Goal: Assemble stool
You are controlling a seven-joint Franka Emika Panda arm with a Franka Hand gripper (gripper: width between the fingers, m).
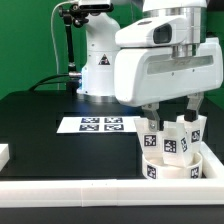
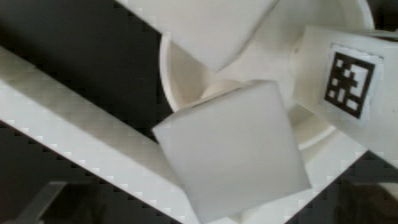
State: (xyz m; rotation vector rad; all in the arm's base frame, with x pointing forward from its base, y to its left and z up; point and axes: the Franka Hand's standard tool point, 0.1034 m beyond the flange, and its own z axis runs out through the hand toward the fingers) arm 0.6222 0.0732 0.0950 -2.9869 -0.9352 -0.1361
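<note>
At lower right of the exterior view, the gripper hangs spread wide over the seat and its legs, likely fitting one; next comes a careful descent.

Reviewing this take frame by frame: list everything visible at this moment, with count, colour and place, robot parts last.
seat: one, white round disc with tags on its side, on the table at the exterior view's right, beside the front rail.
legs: at least three, white tagged blocks, standing up out of the seat; exact count unclear behind the gripper.
marker board: one, flat white sheet with black tags, mid-table, at the exterior view's left of the seat.
border rails: white; a long one along the front edge, a short piece at the exterior view's left edge.
table: one, black.
camera stand: one, black, at the back.
gripper: one, white body, dark fingers, open, directly above the legs, holding nothing.
arm base: one, white, behind the marker board.
</note>
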